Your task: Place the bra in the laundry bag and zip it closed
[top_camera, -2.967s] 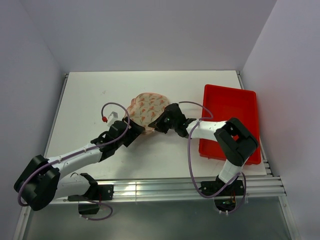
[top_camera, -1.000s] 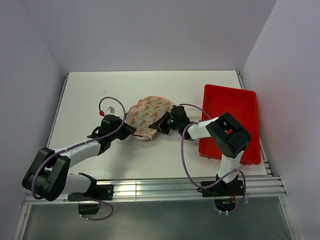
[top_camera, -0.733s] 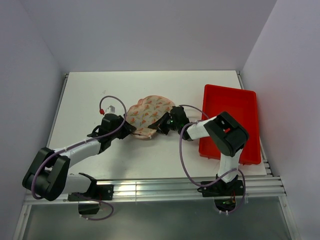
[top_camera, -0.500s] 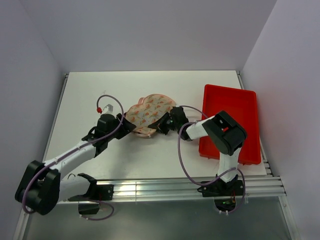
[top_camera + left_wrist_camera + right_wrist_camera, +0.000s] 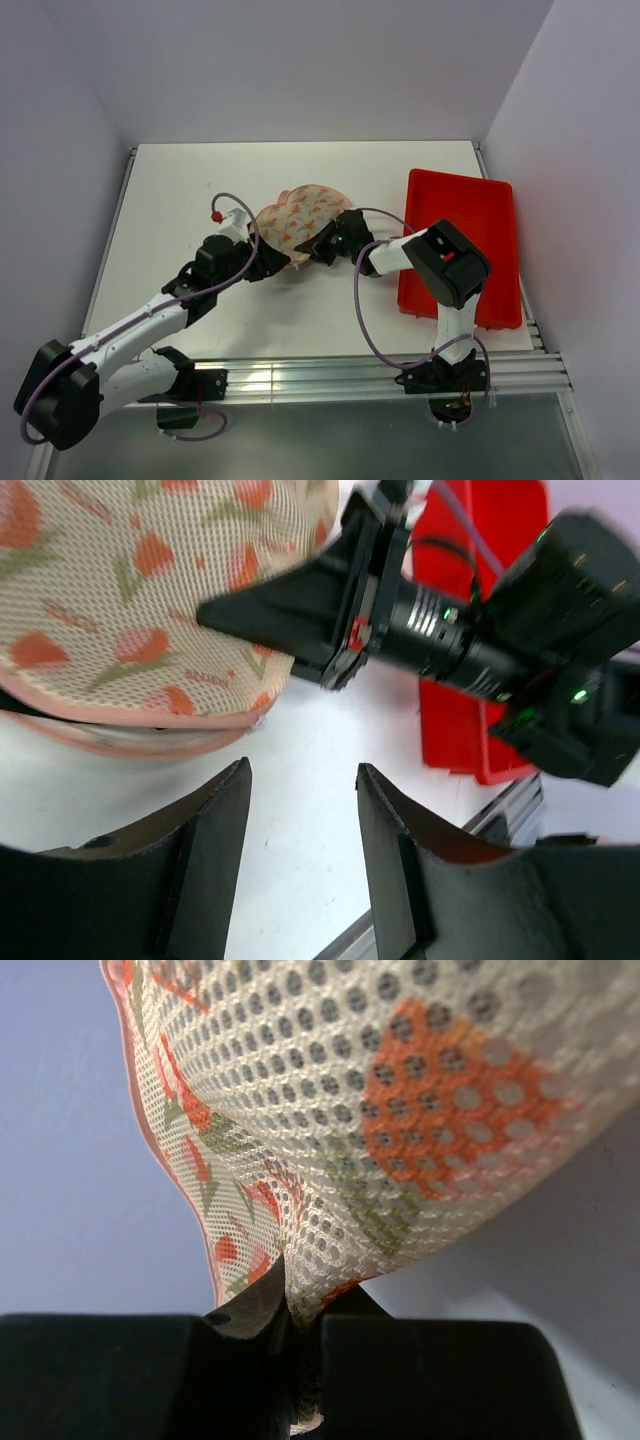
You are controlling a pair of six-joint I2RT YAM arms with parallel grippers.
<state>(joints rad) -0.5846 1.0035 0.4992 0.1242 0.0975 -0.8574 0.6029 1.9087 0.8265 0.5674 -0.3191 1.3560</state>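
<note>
**While the right jaws pinch the bag, the left ones stand apart**

As far as I can tell from above, the bag (image 5: 300, 222) lies folded shut with one lobe on the other. Its printed dome faces up, and its long axis seems to run from near-left to far-right. It sits mid-table (image 5: 180, 200), just left of the red tray (image 5: 460, 215). In the left wrist view its pink rim (image 5: 150, 725) faces the near side.

The right gripper (image 5: 318, 247) is clamped on a fold of mesh at the bag's near-right edge. My right wrist view shows the fabric caught between the closed tips. That arm's elbow stands over the tray's near-left corner, forearm reaching left and low.

The left gripper (image 5: 300, 775) hovers just short of the rim, jaws parted around bare table. Its arm stretches diagonally from the base.
</note>
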